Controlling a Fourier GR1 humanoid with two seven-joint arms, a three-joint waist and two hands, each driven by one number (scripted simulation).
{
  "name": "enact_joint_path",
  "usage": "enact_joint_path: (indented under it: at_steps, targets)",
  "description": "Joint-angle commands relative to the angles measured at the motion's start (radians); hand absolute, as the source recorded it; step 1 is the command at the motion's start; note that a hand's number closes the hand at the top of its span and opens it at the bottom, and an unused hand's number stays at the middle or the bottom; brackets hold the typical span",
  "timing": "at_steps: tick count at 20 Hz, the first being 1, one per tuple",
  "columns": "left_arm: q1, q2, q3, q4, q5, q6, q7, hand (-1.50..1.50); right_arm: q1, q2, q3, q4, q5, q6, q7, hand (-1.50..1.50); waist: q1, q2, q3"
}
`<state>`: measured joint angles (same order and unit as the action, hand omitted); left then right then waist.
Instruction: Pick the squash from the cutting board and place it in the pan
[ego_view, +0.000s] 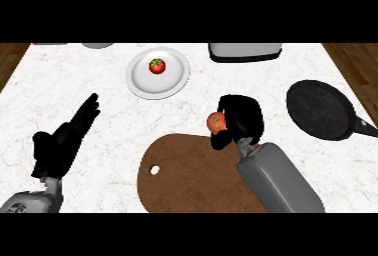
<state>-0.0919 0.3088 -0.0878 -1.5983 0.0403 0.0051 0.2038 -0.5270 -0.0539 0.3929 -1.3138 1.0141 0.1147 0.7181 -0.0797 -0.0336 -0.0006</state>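
Observation:
An orange squash (216, 121) shows at the far edge of the brown cutting board (184, 175), with my right hand (240, 120) curled round it from the right. Most of the squash is hidden by the fingers. I cannot tell whether it rests on the board or is lifted off it. The black pan (320, 109) lies to the right of that hand, handle pointing toward the right edge. My left hand (63, 140) rests open at the left, fingers straight and pointing away.
A white plate (157, 85) with a red tomato (156, 66) stands at the back centre. A grey appliance (246, 51) sits at the back right, and a grey object (97, 45) at the back left edge.

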Motion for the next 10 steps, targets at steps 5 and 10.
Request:
enact_joint_path:
  at_steps: [5, 10]
  targets:
    - [0.003, -0.008, 0.001, 0.016, -0.007, -0.01, -0.038, 0.0, 0.196, -0.04, 0.145, -0.485, 0.272, -0.136, 0.224, 1.5, 0.031, 0.018, 0.0]
    - [-0.024, -0.024, -0.015, 0.005, -0.016, -0.029, -0.029, 0.0, 0.378, -0.086, 0.129, -0.653, 0.346, -0.215, 0.268, 1.5, 0.063, 0.03, 0.001]
